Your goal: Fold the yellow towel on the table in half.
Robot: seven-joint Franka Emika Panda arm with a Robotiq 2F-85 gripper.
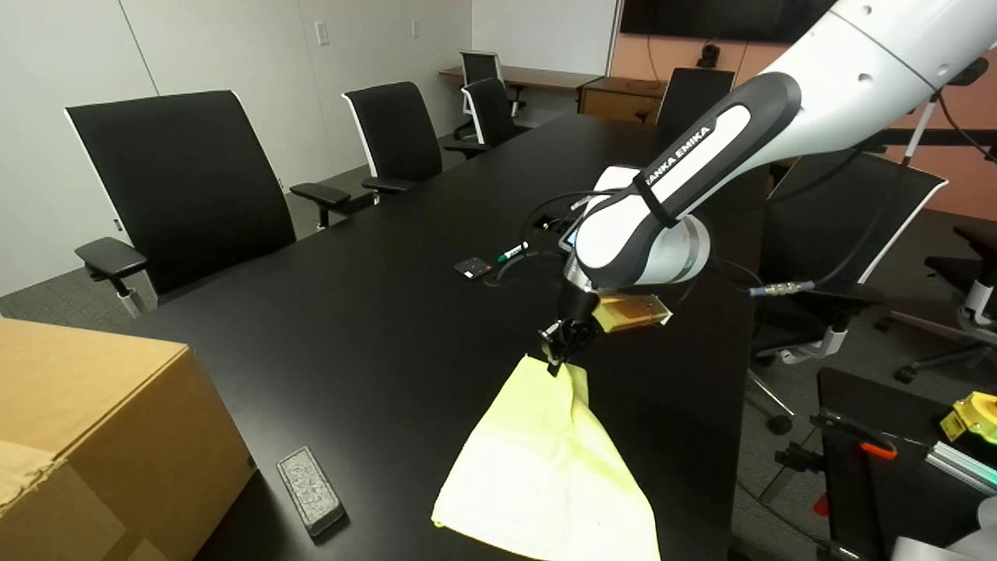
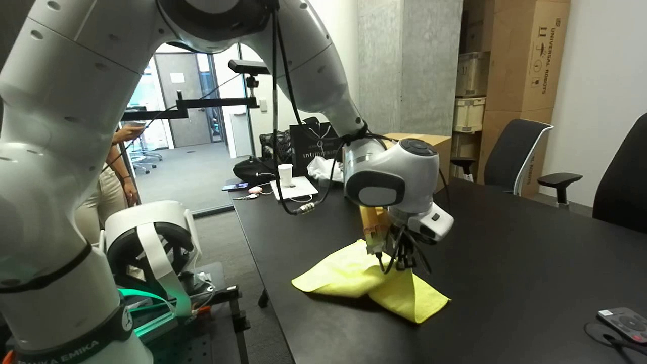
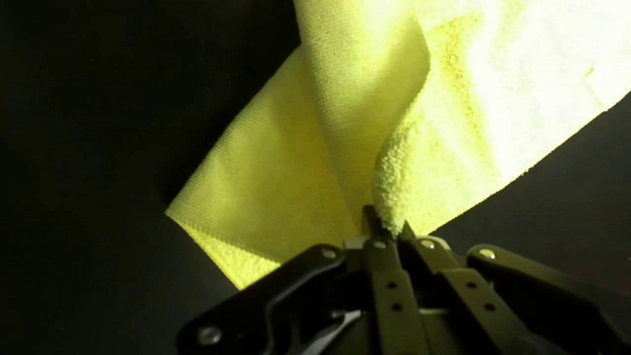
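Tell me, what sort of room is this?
Probably an office meeting room: there's a long black table, black office chairs along both sides, and what looks like a dark screen at the far end.

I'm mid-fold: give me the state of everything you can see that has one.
yellow towel: creased, partly turned over, not folded in half
pincer: closed on the yellow towel
tabletop cardboard box: top looks closed
cup: upright
green marker: lying on its side
wall screen: dark

White arm [image 1: 845, 101] (marked FRANKA EMIKA), black cables [image 2: 275, 126], black end effector [image 3: 388, 227], pale screws [image 3: 209, 335].
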